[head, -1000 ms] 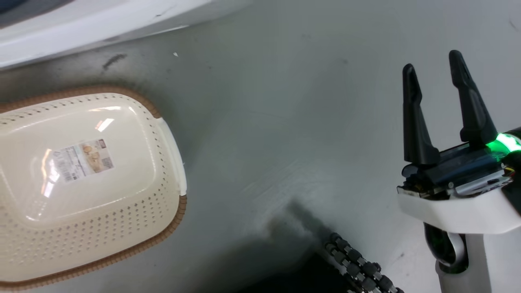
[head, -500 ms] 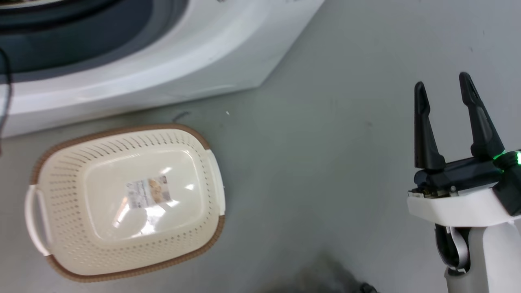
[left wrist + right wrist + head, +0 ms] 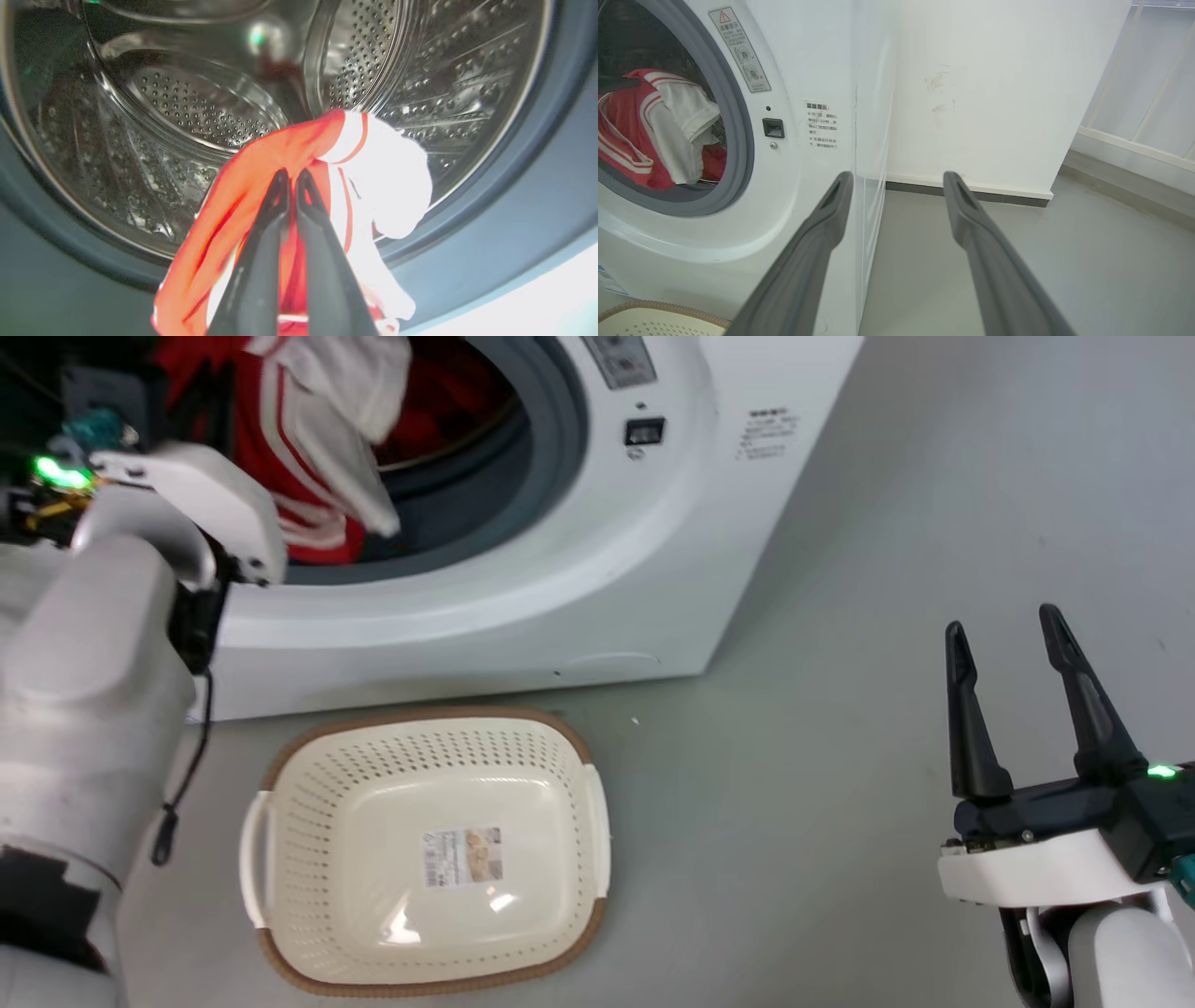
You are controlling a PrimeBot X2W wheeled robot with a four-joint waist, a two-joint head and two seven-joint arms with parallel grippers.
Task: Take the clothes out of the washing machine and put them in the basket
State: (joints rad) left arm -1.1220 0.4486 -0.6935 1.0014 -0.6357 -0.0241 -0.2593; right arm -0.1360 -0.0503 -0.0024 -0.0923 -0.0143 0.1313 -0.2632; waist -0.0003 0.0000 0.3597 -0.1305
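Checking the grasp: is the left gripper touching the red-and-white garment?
Touching. The left wrist view shows the left gripper shut on the red-and-white garment, with fabric bunched around it.

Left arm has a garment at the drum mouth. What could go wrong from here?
1. The left gripper seems to pinch only a fold of the red-and-white garment; the hanging rest could snag on the grey door ring or slip free.
2. The basket sits close to the washing machine, so trailing fabric may miss it and land on the floor.
3. The plain red garment lies right behind and might get dragged out too.
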